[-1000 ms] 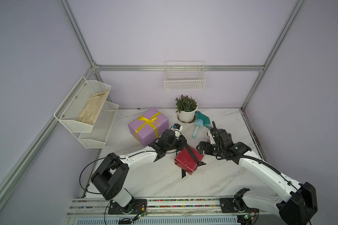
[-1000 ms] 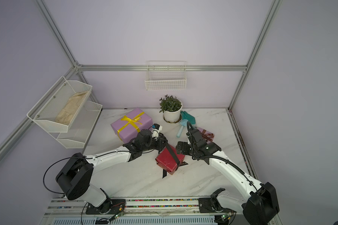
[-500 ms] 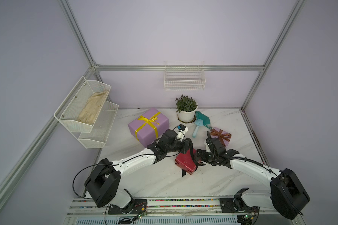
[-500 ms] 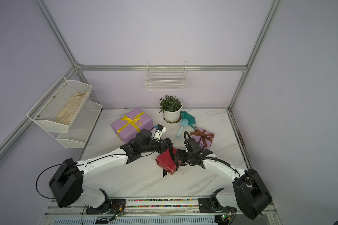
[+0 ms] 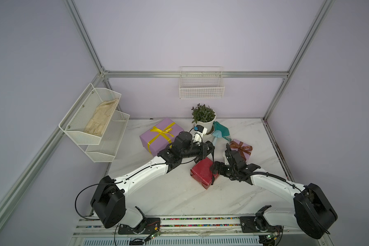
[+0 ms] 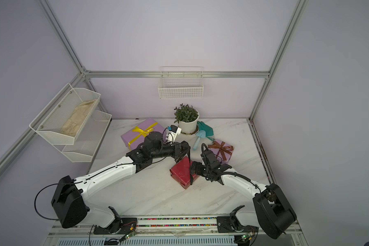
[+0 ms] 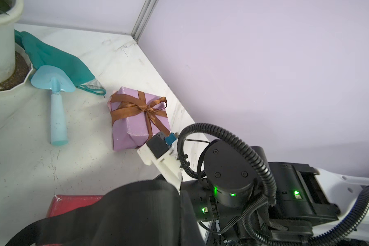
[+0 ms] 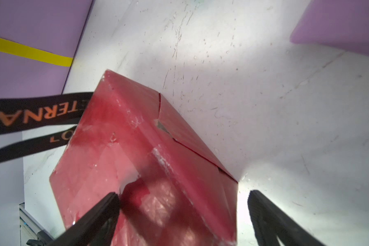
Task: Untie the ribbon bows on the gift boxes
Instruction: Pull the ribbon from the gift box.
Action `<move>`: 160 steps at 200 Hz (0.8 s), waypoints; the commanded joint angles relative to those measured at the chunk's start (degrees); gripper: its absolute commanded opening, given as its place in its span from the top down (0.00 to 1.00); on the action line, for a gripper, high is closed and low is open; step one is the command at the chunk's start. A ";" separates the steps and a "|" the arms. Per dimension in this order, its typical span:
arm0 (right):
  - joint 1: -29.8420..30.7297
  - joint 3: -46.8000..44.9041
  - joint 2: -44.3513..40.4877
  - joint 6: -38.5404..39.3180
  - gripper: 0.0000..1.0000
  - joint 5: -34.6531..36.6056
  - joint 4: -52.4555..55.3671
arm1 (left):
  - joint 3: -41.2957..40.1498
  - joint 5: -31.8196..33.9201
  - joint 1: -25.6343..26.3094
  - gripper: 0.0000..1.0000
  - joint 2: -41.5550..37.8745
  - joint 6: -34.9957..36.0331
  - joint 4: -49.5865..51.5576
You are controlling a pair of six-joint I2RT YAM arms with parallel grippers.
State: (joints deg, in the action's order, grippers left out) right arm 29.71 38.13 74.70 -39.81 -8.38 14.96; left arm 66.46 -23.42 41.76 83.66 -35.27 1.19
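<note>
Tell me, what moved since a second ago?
The right claw came down to the red box and straddles its corner, open. The left claw, shut on the black ribbon, pulled it up, tipping that box. The yellow-bowed box and flowerpot stayed put.

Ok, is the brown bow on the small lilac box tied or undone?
Tied. The brown bow shows two loops and a centre knot on top of the small lilac box.
</note>
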 commanded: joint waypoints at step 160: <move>-0.17 4.56 3.26 2.02 0.03 6.13 -0.38 | 17.09 7.92 -11.53 1.00 -12.10 11.97 16.58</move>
State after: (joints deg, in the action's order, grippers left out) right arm 29.71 40.75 77.93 -38.65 -4.49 13.74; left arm 78.78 -21.02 34.35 76.12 -28.14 12.86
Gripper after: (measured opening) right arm 0.972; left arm 0.047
